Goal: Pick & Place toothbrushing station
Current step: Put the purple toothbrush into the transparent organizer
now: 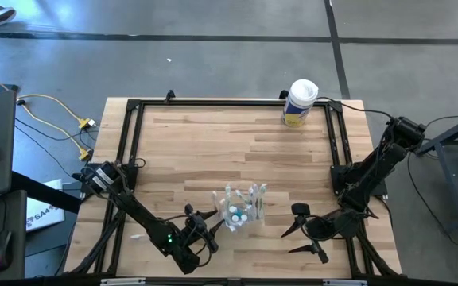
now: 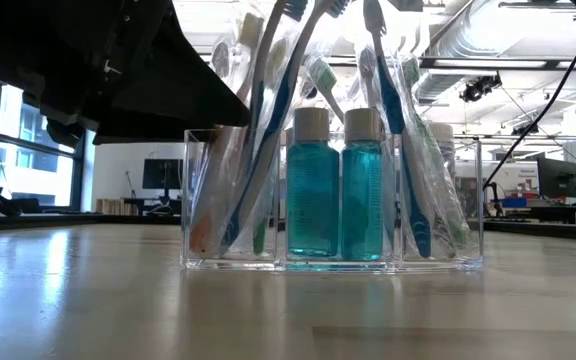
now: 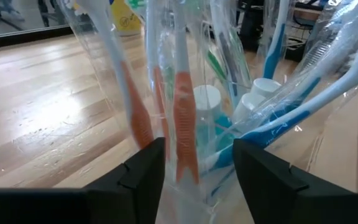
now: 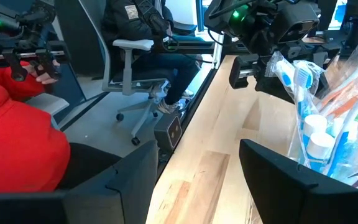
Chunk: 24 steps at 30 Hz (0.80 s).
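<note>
Where the pale wooden bench [image 1: 213,151] nears its front edge, the toothbrushing station [image 1: 242,208], a small clear plastic cup crammed with wrapped pastel-handled toothbrushes and white-capped blue bottles, stands upright. The left gripper [image 1: 206,228] sits just beside it, jaws spread on either side of the cup's corner; whether they touch it I can't quite tell. The right gripper [image 1: 303,230] rests nearby on the other side, jaws wide and empty. A tall white canister with a yellow label [image 1: 300,102] stands at the far edge.
</note>
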Tool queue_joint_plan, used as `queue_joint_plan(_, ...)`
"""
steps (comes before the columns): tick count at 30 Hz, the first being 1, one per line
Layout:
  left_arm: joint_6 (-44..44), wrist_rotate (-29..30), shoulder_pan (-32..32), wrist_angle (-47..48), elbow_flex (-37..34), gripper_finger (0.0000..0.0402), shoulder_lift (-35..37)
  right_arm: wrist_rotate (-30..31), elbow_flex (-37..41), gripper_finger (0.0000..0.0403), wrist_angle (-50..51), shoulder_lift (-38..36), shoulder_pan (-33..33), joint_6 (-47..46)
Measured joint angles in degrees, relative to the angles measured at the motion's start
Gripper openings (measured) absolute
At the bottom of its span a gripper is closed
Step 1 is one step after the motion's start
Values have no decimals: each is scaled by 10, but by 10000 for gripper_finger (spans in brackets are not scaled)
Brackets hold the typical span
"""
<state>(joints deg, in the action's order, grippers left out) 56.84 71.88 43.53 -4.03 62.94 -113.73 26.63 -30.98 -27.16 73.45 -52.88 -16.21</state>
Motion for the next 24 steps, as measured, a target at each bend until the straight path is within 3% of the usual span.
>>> queue_joint_plan(19, -122, -24, 0, -5, -1, 190, 67, 0, 0, 220, 1, 0, 0, 0)
queue_joint_plan(24, -165, -94, 1, -2, -1, 189, 111, 0, 0, 220, 1, 0, 0, 0)
